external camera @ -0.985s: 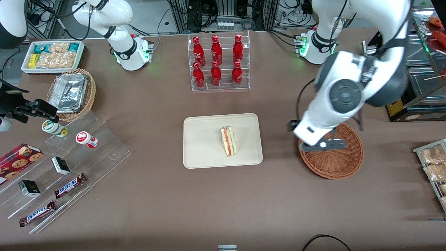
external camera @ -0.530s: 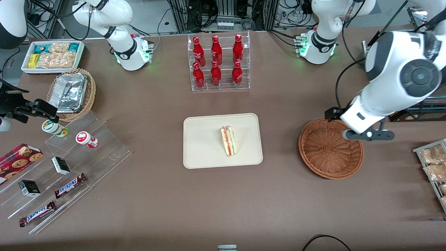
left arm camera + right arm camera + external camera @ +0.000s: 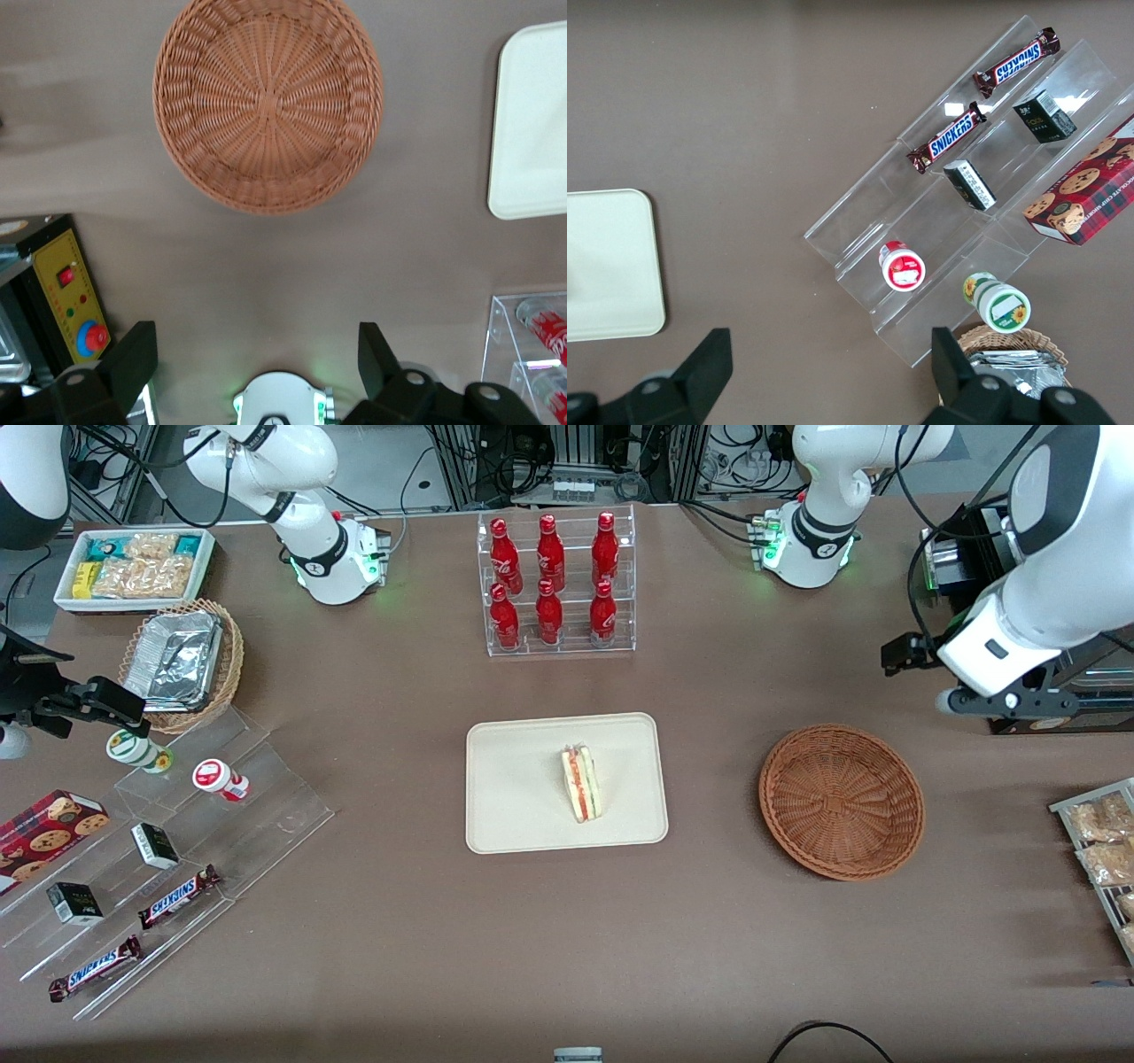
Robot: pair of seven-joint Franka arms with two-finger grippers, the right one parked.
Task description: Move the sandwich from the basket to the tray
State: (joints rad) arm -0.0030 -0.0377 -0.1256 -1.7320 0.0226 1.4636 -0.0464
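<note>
Sandwich (image 3: 581, 784) on tray (image 3: 523, 815); basket (image 3: 842, 802) bare; my tool (image 3: 1019, 701), fingers apart, near the tabletop's working-arm edge.

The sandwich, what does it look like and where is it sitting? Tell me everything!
The sandwich is a small wedge of pale bread with red and green filling showing in stripes along its cut edge. It sits on the cream tray, a little toward the working arm's end of it, its long side running toward the front camera. Only the tray touches it. The round brown wicker basket beside the tray is empty, and the hand is up and away with its fingers open, holding nothing.
</note>
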